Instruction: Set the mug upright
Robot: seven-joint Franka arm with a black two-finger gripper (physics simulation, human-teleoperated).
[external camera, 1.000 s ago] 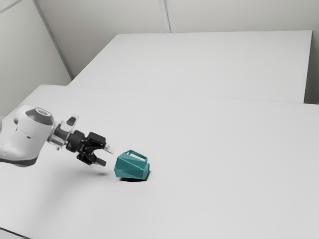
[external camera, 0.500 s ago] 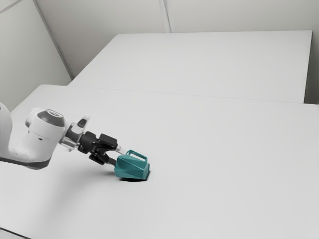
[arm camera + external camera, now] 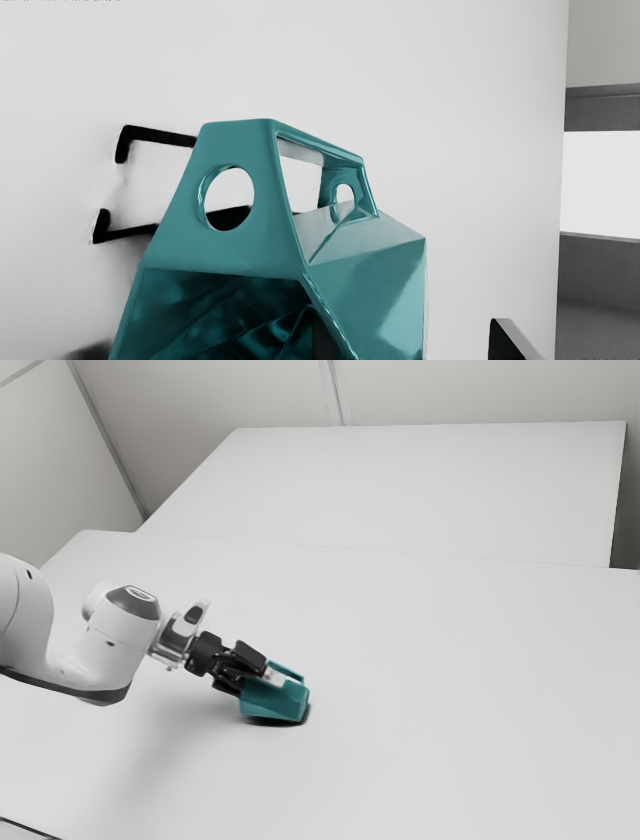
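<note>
arm (image 3: 112, 650) enters from exterior view's left, over table (image 3: 450, 710). gripper (image 3: 258, 682) at the mouth of teal faceted mug (image 3: 275, 702): fingers well apart, one inside, other outside with a gap to the wall; nothing gripped. mug on its side, handle (image 3: 235, 142) uppermost, well in from table's far edge.

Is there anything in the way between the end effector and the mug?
No, nothing visible is in the way. The end effector is already at the open end of the mug, one finger inside it and the other finger outside.
</note>
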